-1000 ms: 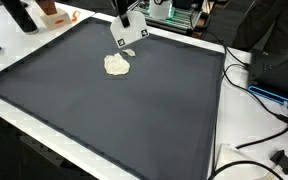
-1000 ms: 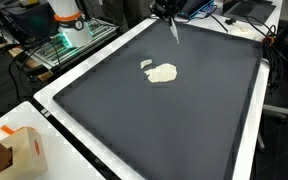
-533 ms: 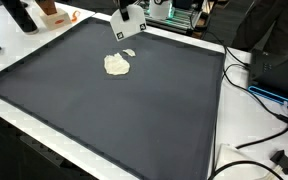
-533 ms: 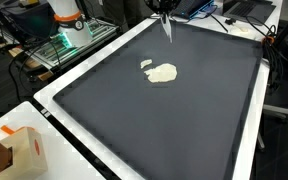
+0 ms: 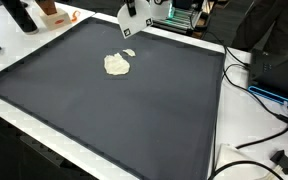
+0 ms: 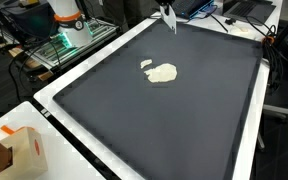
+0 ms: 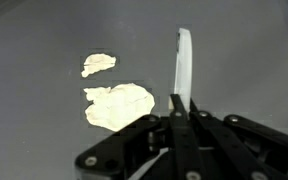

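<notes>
The gripper [image 7: 181,104] is clamped on a white flat strip [image 7: 184,60], high over the dark mat [image 5: 134,110] near its far edge; the cream dough lump [image 7: 119,106] and small scrap [image 7: 98,64] lie below, well apart from the strip; likely a carrying step; the next step is to stay still, aloft.

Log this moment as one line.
gripper shut on white blade | above dark mat | large pale piece, small pale piece apart, untouched

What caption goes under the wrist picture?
Gripper holds white blade above dark mat bearing big pale lump and small scrap.

Pincer [image 7: 181,107] aloft, pointed straight down, tips closed tight
</notes>
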